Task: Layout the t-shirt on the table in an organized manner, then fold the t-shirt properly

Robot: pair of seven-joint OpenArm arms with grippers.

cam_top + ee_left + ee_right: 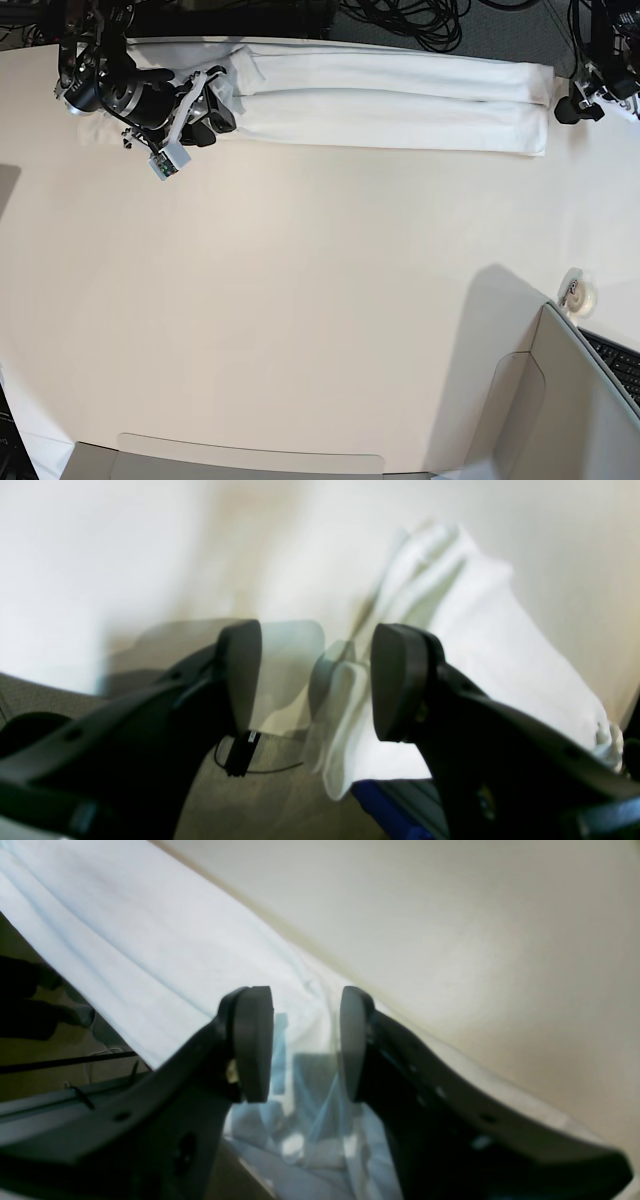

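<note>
Base view: t-shirt (400, 95), folded into a long white band, lies along the desk (300, 300) far edge. Right claw (212, 112) hovers open over its end; left claw (315, 680) spread beside the other end.

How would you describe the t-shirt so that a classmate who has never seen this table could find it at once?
Start from the big off-white table and look to its far edge. There the t-shirt lies as a long white band folded lengthwise, running between the two grippers. It is the only cloth on the table, brighter white than the tabletop.
</note>
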